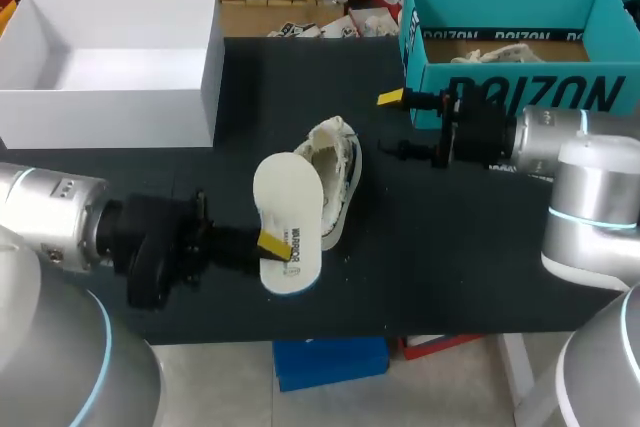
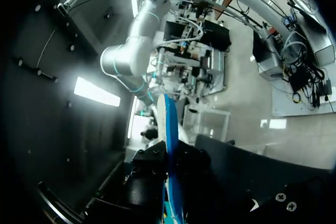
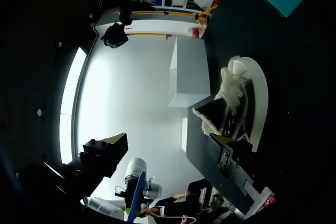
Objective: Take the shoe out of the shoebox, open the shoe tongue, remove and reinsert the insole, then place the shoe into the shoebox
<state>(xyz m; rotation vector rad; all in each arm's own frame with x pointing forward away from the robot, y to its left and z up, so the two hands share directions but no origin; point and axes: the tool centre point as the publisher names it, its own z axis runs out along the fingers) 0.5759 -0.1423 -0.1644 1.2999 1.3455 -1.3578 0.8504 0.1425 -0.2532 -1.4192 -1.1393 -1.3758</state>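
Note:
A pale shoe (image 1: 338,175) stands on its sole in the middle of the black table (image 1: 450,267). Its white insole (image 1: 288,219), blue at the edge, is out of the shoe and is held up in the air, well above the table. My left gripper (image 1: 270,245) is shut on the insole's near end. In the left wrist view the insole (image 2: 169,140) stands edge-on between the black fingers (image 2: 149,169). My right gripper (image 1: 392,125) is open and holds nothing, a little to the right of the shoe. Ahead of its fingers (image 3: 107,153), the right wrist view shows the shoe (image 3: 228,103) and the insole (image 3: 261,95).
The teal shoebox (image 1: 515,92) stands open at the back right, just behind my right gripper, with paper inside. An open white box (image 1: 110,97) stands at the back left; the right wrist view shows the white box (image 3: 189,74) beyond the shoe.

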